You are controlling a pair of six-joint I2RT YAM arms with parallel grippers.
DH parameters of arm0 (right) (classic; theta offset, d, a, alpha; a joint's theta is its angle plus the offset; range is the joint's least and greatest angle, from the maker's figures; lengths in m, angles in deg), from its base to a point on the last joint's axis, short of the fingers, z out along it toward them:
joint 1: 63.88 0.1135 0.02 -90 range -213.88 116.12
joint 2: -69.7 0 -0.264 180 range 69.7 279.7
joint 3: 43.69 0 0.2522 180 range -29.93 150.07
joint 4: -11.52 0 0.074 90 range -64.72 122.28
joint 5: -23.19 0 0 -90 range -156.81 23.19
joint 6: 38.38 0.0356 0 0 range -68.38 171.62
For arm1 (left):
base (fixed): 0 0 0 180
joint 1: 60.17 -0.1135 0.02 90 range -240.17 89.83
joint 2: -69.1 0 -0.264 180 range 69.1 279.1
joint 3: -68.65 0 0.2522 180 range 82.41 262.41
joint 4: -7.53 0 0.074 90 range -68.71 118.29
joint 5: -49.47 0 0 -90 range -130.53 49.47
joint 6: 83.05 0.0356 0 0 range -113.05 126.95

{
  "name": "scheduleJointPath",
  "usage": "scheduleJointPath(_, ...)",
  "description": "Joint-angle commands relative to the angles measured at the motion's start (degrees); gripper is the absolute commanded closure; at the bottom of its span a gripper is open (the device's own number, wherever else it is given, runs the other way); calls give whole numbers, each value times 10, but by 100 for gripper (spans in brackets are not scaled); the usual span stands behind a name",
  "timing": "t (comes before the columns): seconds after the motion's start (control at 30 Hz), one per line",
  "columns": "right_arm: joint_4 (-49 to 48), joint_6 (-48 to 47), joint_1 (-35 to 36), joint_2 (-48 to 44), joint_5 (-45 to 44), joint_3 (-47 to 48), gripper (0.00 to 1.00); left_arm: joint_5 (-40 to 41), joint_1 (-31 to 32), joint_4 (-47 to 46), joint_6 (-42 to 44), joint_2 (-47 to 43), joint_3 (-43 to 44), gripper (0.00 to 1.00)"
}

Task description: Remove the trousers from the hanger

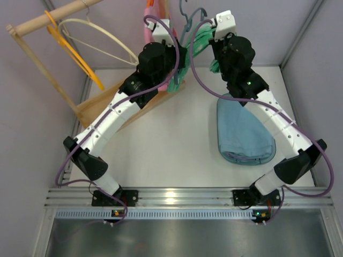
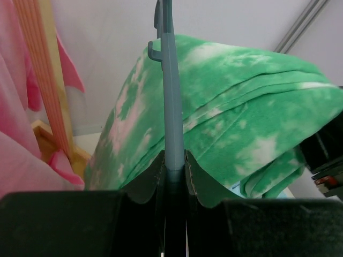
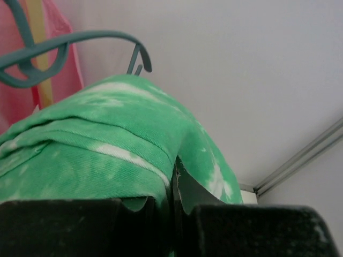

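The green tie-dye trousers [image 2: 241,107] hang draped over the thin grey-blue hanger [image 2: 169,91], up at the back between my two wrists in the top view, where the trousers [image 1: 202,38] show beside the hanger's hook [image 1: 187,20]. My left gripper [image 2: 173,163] is shut on the hanger's edge, with cloth falling to both sides of it. My right gripper [image 3: 174,179] is shut on a fold of the trousers [image 3: 107,134], just below their top hem. Behind that cloth the hanger's curved arm and hook [image 3: 69,40] rise clear of it.
A wooden rack [image 1: 53,16] at the back left carries an orange hanger [image 1: 69,51] and a cream-white hanger [image 1: 102,37]. Pink cloth [image 1: 151,27] hangs left of the trousers. A folded light-blue cloth [image 1: 244,134] lies on the table under the right arm.
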Motion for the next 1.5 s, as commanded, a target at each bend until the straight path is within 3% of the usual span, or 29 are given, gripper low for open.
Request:
scheduleJointPath(0.0,-155,5,3,-44,-45,53,100,56,-8,-29,-13,-18,-12,100)
scheduleJointPath(0.27,-295,-54,3,-55,-110,63,100,52,-8,-28,-44,-23,-72,100)
scheduleJointPath(0.57,-355,-159,2,-2,-118,202,100,72,-8,-48,-59,-43,-170,100)
scheduleJointPath(0.7,-359,-165,-5,-12,-115,207,100,84,-9,-52,-56,-43,-184,100)
scheduleJointPath(0.83,-324,-164,-23,-53,-114,149,100,83,-13,-62,-48,-46,-191,100)
scheduleJointPath(1.03,-229,-62,-103,-174,-130,-13,100,69,-27,-69,-36,-55,-193,100)
scheduleJointPath(1.17,-201,-95,-114,-236,-124,-113,100,52,-41,-72,-40,-59,-199,100)
scheduleJointPath(1.47,-180,-157,-116,-309,-130,-175,100,23,-44,-83,-39,-62,-213,100)
